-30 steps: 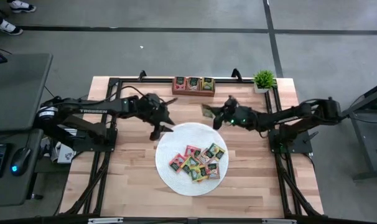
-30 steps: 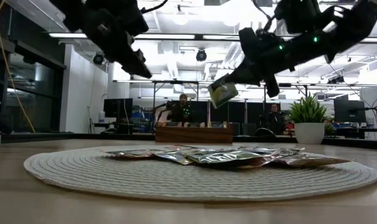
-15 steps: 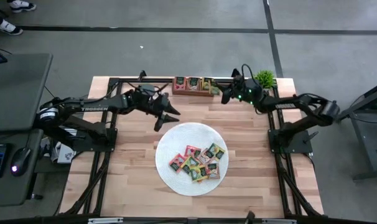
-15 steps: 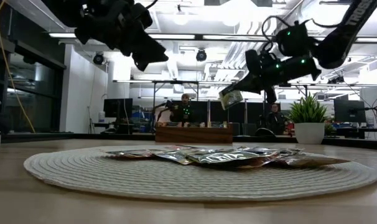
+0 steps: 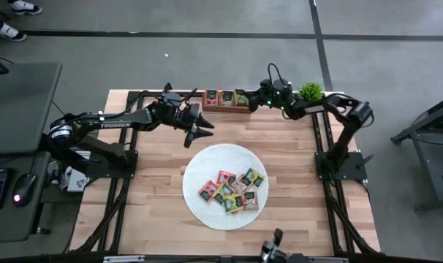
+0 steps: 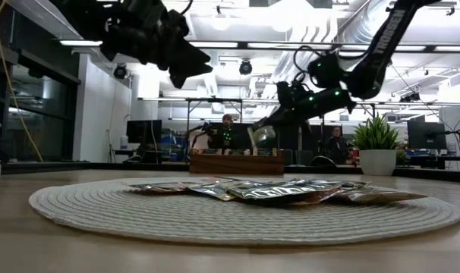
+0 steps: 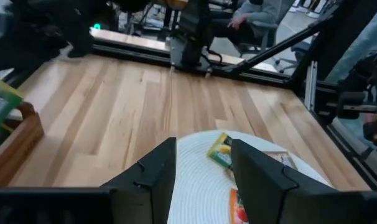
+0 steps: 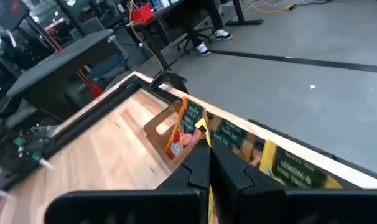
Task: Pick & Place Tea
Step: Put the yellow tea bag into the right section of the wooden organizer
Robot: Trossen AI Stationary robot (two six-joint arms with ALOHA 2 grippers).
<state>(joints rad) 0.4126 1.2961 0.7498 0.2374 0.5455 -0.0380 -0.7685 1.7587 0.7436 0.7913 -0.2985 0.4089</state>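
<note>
Several tea packets [image 5: 232,188] lie in a loose heap on the round white mat [image 5: 199,168]; they also show in the low view [image 6: 268,191]. More packets stand in the wooden tray [image 5: 226,100] at the far edge. My right gripper [image 5: 248,102] hovers over the tray's right end, shut on one green-yellow packet [image 6: 262,136]. My left gripper [image 5: 200,132] hangs open above the bare table just beyond the mat's far-left rim, touching nothing; its fingers [image 7: 157,171] point toward the mat. My right gripper pinches one tea packet between its two fingers, reaching from the table's right, slanting down. The packet's yellow edge [image 8: 203,130] shows edge-on between the fingers. The packet hangs tilted below the fingertips [image 6: 272,123], lifted clear above the tray [image 6: 236,162].
A small potted plant [image 5: 310,93] stands at the far right corner, close to the right arm. A black frame [image 5: 134,98] borders the table. Bare wood lies between mat and tray. People sit in the room beyond the far edge.
My right gripper has carried the packet from above the mat's far rim toward the far edge, and lower, ending over the tray's right end. My left gripper has risen from the mat's far-left rim and shifted slightly toward the far edge, staying open.
</note>
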